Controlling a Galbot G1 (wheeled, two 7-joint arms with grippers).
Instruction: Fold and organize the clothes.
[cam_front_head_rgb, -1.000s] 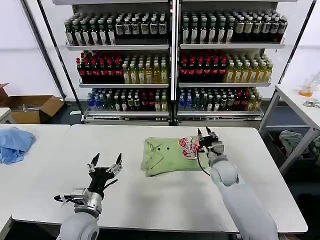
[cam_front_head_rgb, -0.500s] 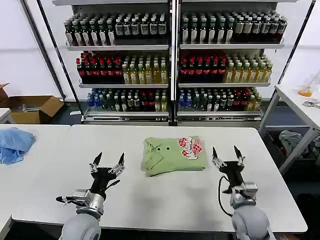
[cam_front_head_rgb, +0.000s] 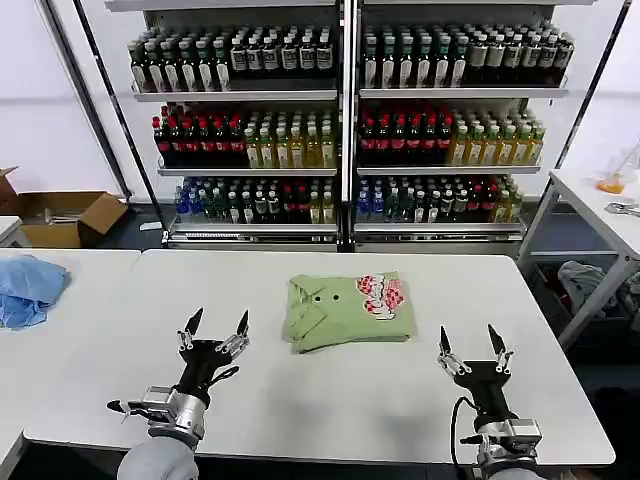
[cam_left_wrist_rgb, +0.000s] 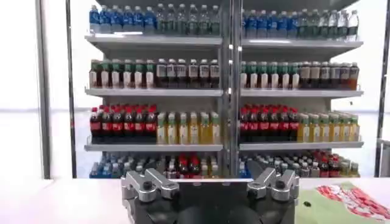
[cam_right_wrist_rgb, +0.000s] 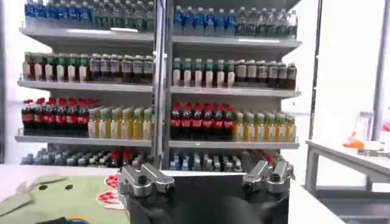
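The light green polo shirt (cam_front_head_rgb: 347, 309) lies folded into a neat rectangle at the middle of the white table (cam_front_head_rgb: 300, 400), collar to the left and its red-and-white graphic at the far right corner. In the right wrist view the polo shirt (cam_right_wrist_rgb: 55, 195) shows low down, and in the left wrist view a corner of the polo shirt (cam_left_wrist_rgb: 341, 204) with the graphic. My left gripper (cam_front_head_rgb: 213, 327) stands open near the table's front, left of the shirt, holding nothing. Near the front right, my right gripper (cam_front_head_rgb: 472, 342) is open and clear of the shirt.
A light blue cloth (cam_front_head_rgb: 28, 288) lies on the side table at far left. Shelves of bottles (cam_front_head_rgb: 345, 120) stand behind the table. A cardboard box (cam_front_head_rgb: 62, 215) sits on the floor at left, and another table (cam_front_head_rgb: 600, 215) with a grey-green garment (cam_front_head_rgb: 592, 280) beneath is at right.
My right gripper has left the shirt's far right corner and drawn back to the table's front right, open. The shirt stays folded. The left gripper has barely moved.
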